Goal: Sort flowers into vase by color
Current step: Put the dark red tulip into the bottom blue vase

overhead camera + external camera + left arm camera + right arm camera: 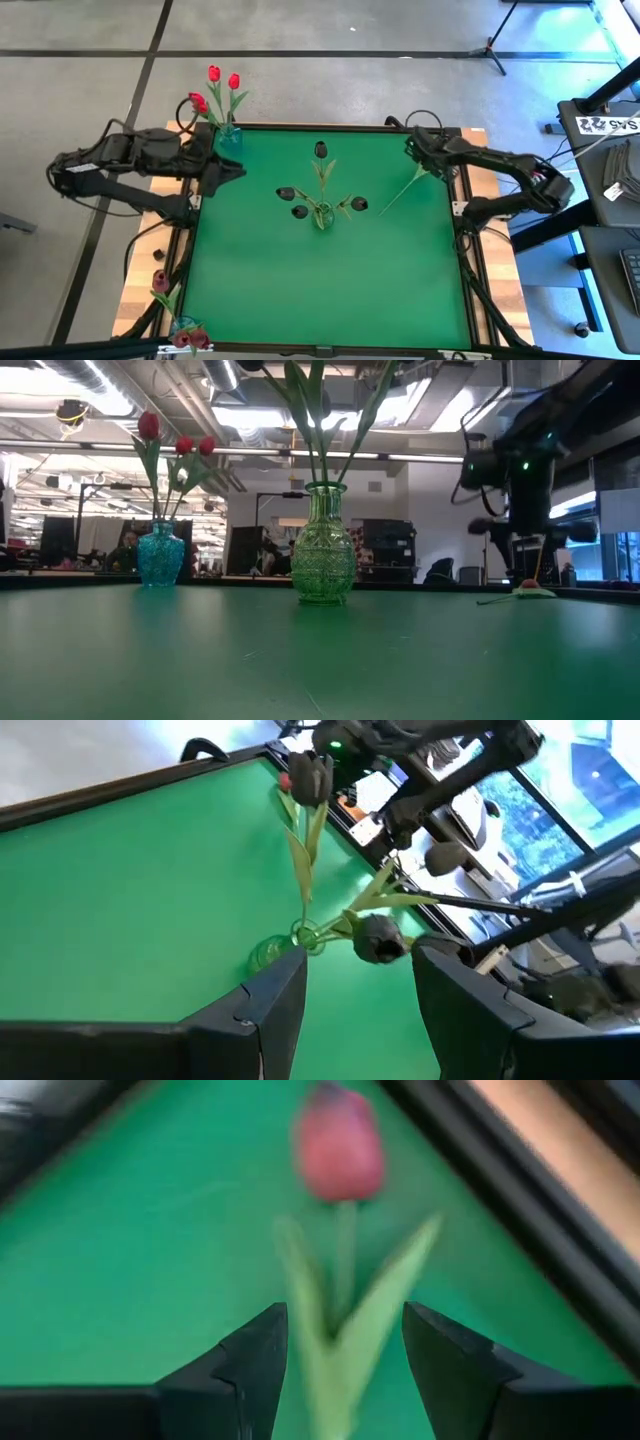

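Note:
A loose flower [402, 190] with a pinkish-red head [340, 1145] lies flat on the green mat near the far right corner [525, 592]. My right gripper [415, 150] hangs just over it, open. Its fingers [345, 1355] stand on either side of the stem and leaves without touching them. A green glass vase [322, 214] at the mat's middle holds several near-black flowers [321, 149]. A blue vase [229, 136] at the far left corner holds red flowers [214, 75]. My left gripper [238, 170] waits open and empty above the left edge [360, 1000].
A third vase [185, 328] with maroon flowers [160, 280] stands off the mat's near left corner. The dark frame rail [460, 200] runs close beside the loose flower and the right arm. Bare mat [330, 290] stretches across the near half.

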